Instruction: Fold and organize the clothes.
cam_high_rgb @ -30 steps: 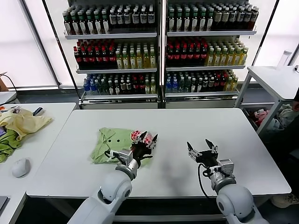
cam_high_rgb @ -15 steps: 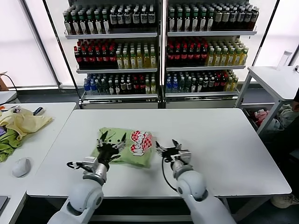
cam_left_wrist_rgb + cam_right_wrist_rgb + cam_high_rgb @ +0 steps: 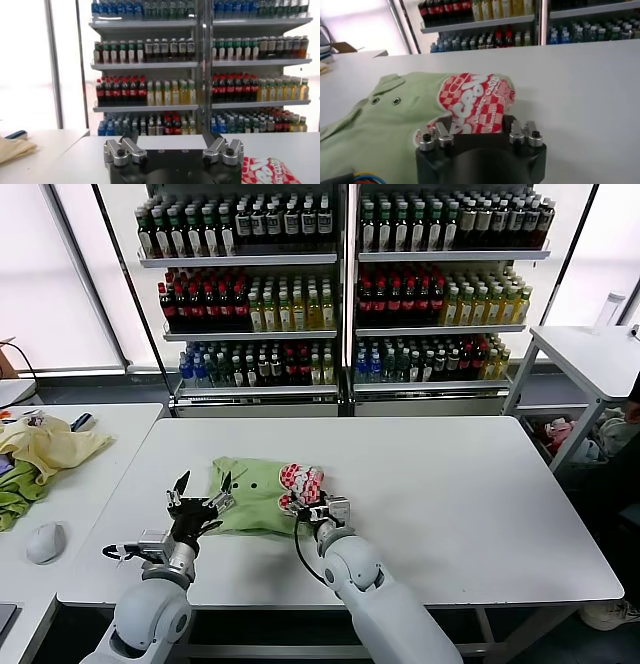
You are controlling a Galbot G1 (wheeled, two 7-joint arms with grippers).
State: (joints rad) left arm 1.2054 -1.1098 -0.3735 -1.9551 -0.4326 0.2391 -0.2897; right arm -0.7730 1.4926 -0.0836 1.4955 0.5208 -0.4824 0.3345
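Observation:
The light green polo shirt (image 3: 258,489) lies folded on the white table (image 3: 450,484), with its red-pink and white print (image 3: 300,480) at the right end. My left gripper (image 3: 203,489) is open and hovers at the shirt's front left edge, holding nothing. In the left wrist view my left gripper (image 3: 167,145) faces the shelves, and the print (image 3: 265,171) shows beside it. My right gripper (image 3: 315,506) is at the shirt's front right edge. In the right wrist view it (image 3: 477,125) is open, with the printed fold (image 3: 472,97) lying between its fingers.
A pale yellow garment (image 3: 55,446), a darker green cloth (image 3: 15,494) and a computer mouse (image 3: 45,542) lie on the table to the left. Shelves of bottles (image 3: 340,284) stand behind. A white side table (image 3: 590,354) stands at the right.
My left gripper has moved left across the shirt to its front left edge. My right gripper has moved left from the bare table to the shirt's printed right end.

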